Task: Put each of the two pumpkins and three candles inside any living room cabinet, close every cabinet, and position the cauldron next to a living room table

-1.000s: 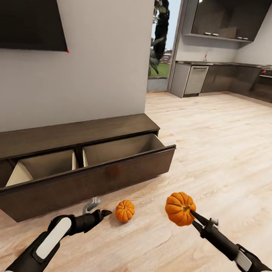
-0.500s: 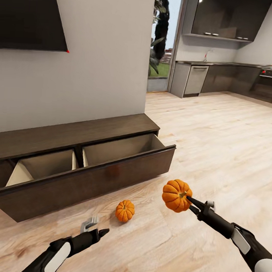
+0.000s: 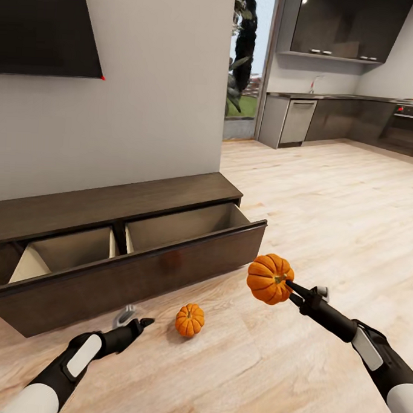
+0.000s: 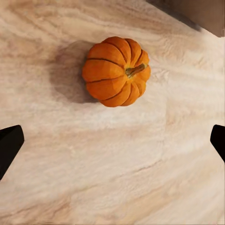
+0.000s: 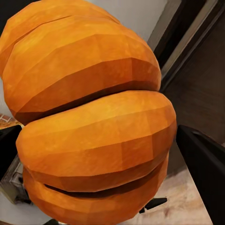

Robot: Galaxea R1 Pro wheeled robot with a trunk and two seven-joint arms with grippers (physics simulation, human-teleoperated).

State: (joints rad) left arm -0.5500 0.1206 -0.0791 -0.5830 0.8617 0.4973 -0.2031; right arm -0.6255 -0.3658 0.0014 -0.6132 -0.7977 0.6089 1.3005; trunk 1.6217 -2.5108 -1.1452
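Beside the open cabinet (image 3: 168,253), your right gripper (image 3: 289,288) clamps a ribbed orange pumpkin (image 3: 269,278) aloft. Your left gripper (image 3: 141,322) hangs spread near the second pumpkin (image 3: 189,319) on bare floor (image 3: 326,225).

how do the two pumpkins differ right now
The held pumpkin is up in the air, clamped in the right gripper, while the floor pumpkin rests on the wooden floor, untouched. The held one is tipped with its stem toward the gripper; the floor one's stem points up. The left gripper is open beside the floor one. Both are bright orange and ribbed.
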